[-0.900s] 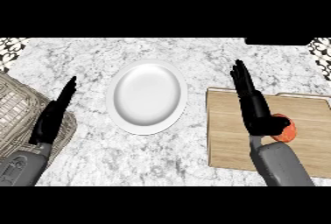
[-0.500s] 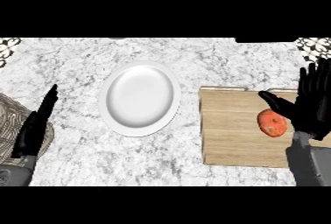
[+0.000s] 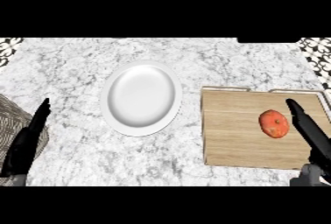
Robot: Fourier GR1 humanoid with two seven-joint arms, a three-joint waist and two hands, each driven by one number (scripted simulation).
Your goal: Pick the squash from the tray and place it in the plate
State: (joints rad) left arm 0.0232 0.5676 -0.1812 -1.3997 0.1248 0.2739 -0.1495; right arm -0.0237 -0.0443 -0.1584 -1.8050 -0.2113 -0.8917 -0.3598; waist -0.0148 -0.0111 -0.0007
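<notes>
An orange-red squash [image 3: 274,124] lies on the wooden tray [image 3: 233,140] at the right, near the tray's middle. My right hand [image 3: 309,131] stands edge-on just to the right of the squash, fingers straight and pointing away, close beside it but not round it. The white oval plate [image 3: 142,97] sits on the marble counter left of the tray, with nothing on it. My left hand [image 3: 27,142] rests open at the lower left edge, fingers up.
A woven basket [image 3: 13,114] shows at the far left edge, partly behind my left hand. Patterned tiles [image 3: 317,46] border the counter's far corners. Bare marble lies between the plate and the tray.
My right hand has turned from a spread palm over the tray's right side to an edge-on pose beside the squash. The squash now shows whole. The left hand stays at rest.
</notes>
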